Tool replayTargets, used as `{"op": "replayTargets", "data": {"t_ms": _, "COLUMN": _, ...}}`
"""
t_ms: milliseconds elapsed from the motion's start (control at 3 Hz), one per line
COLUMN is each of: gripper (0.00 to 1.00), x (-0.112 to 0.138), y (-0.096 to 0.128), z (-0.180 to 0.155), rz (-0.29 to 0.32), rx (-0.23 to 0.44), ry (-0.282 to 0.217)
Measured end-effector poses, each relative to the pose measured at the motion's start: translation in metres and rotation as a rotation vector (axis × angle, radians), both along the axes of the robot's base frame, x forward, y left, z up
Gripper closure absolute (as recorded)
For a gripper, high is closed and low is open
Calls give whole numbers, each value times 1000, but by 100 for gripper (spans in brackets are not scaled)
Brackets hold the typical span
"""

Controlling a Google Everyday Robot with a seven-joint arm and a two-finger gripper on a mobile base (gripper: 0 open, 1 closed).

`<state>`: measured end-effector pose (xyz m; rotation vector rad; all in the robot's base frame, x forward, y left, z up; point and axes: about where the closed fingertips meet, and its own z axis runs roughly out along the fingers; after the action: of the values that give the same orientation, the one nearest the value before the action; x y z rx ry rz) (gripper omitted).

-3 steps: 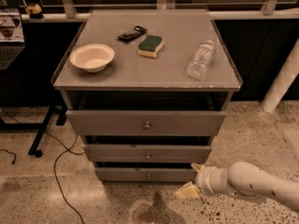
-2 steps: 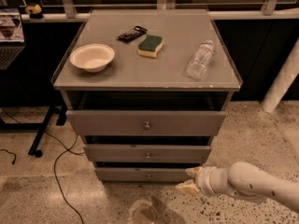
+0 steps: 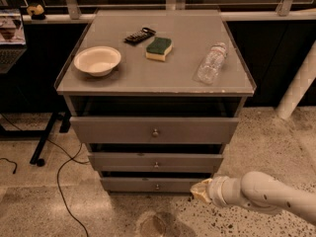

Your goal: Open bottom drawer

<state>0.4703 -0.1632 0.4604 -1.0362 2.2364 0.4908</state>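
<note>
Well, barely begun imo: bottom drawer [image 3: 129, 184] looks shut, knob [image 3: 157, 186] untouched, my gripper [image 3: 200, 190] by its right end, nearly closed and still closing.

Looks like an office or robot test lab, not a home: speckled terrazzo floor [image 3: 266, 147], loose cables [image 3: 61, 177] trailing across it, a laptop [image 3: 11, 31] at the left edge, a metal rail [image 3: 266, 15] behind. A lone grey cabinet [image 3: 163, 75] carries a bowl [image 3: 97, 60], sponge [image 3: 159, 48] and bottle [image 3: 211, 63], with the robot's gripper [image 3: 200, 190] low by its right front corner.
</note>
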Motion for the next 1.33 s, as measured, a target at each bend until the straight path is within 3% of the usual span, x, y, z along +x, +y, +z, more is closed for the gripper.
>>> {"op": "replayTargets", "data": {"t_ms": 333, "gripper": 100, "x": 7, "y": -8, "z": -18, "rz": -65, "rx": 20, "ry": -12}}
{"op": "replayTargets", "data": {"t_ms": 667, "gripper": 100, "x": 11, "y": -25, "z": -51, "rz": -195, "rx": 52, "ry": -34}}
{"op": "replayTargets", "data": {"t_ms": 1000, "gripper": 100, "x": 13, "y": -40, "z": -91, "rz": -324, "rx": 89, "ry": -24}}
{"op": "replayTargets", "data": {"t_ms": 1333, "gripper": 100, "x": 12, "y": -50, "z": -134, "rz": -419, "rx": 112, "ry": 26}}
